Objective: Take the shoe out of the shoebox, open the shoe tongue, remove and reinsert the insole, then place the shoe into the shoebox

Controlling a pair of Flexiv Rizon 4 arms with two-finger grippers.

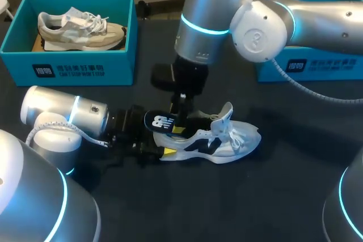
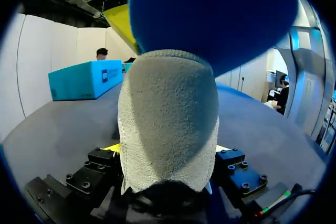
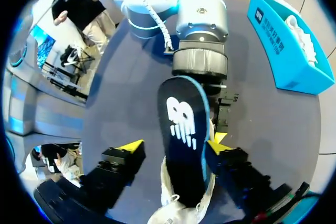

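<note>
Dark table [image 1: 238, 202]. Resting on it: teal shoebox [image 1: 74, 71] rear left, second teal box [image 1: 326, 66] rear right, white-and-navy shoe [image 1: 224, 140] near the middle, well apart from both.

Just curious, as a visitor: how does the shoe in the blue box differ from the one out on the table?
The boxed shoe is beige and cream; the table shoe is white with navy. The boxed shoe lies free in the shoebox; the table shoe's heel is clamped by the left pincer, its dark insole sticking out. Both are laced sneakers.

Left tool [image 2: 168, 150] low, clamped on shoe [image 1: 218, 140] heel, right tool [image 3: 176, 144] overhead, fingers [image 3: 131, 148] spread.
</note>
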